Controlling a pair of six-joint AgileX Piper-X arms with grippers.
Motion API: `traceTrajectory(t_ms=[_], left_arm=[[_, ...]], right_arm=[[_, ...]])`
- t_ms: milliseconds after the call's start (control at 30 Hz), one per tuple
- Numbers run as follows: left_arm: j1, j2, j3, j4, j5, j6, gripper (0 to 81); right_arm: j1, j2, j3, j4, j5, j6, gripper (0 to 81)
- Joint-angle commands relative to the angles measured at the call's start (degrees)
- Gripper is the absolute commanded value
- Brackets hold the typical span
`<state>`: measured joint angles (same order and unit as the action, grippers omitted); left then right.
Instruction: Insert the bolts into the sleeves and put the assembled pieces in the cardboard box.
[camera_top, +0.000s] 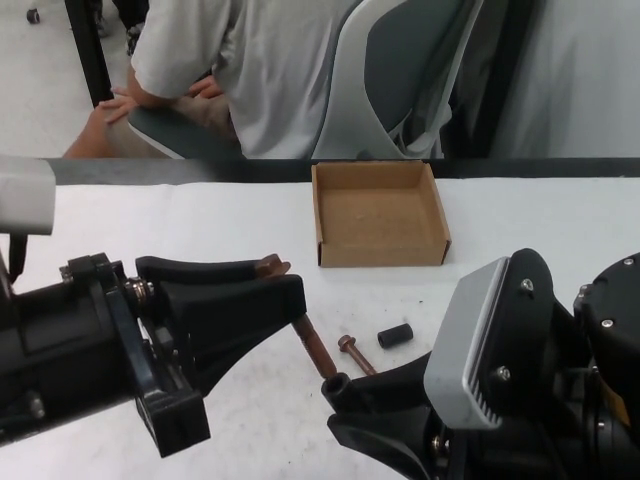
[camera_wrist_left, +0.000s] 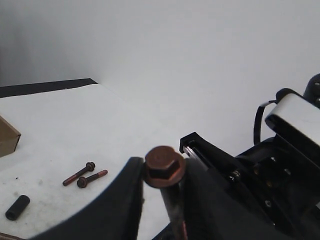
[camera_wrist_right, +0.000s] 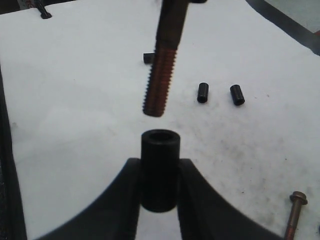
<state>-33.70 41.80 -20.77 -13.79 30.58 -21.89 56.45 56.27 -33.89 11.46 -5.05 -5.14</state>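
Above the sleeve (camera_wrist_right: 160, 167), threaded bolt (camera_wrist_right: 162, 60), apart

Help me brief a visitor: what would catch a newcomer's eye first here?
A copper-coloured bolt, held by the left gripper, hangs thread-down just above a black sleeve clamped in the right gripper, not yet inserted. Beyond them an open cardboard box sits on the white bench.

The table (camera_top: 200, 225) has a white top, marked with dark specks. A cardboard box (camera_top: 380, 212) sits toward its far edge (open side up). Nearer than the box, a bolt (camera_top: 357, 355) lies flat, with a black sleeve (camera_top: 396, 335) just beside it, not touching. The right wrist view shows two more sleeves (camera_wrist_right: 202, 92) (camera_wrist_right: 237, 95) resting near each other on the top.
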Motion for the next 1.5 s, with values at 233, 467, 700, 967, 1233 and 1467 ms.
traceTrajectory(t_ms=[233,467,700,967,1233,1467], left_arm=[[-0.2,0.1,-0.1,1.1,0.6,0.5,0.6],[-0.2,0.1,-0.1,1.1,0.6,0.5,0.6],[-0.2,0.1,-0.1,1.1,0.6,0.5,0.6],[-0.2,0.1,-0.1,1.1,0.4,1.4,0.6],[-0.2,0.1,-0.1,1.1,-0.1,1.4,0.6],[-0.2,0.1,-0.1,1.1,-0.5,2.0,0.6]], right_arm=[[0.0,0.0,-0.9,-1.9,0.1,0.1,0.2],[0.0,0.0,-0.9,-2.9,0.1,0.1,0.2],[0.0,0.0,-0.9,-5.3,-0.1,2.6,0.2],[0.0,0.0,-0.9,-5.3,-1.8,2.6,0.2],[0.0,0.0,-0.9,-5.3,-1.8,2.6,0.2],[0.0,0.0,-0.9,-8.4,-1.7,4.0,0.2]])
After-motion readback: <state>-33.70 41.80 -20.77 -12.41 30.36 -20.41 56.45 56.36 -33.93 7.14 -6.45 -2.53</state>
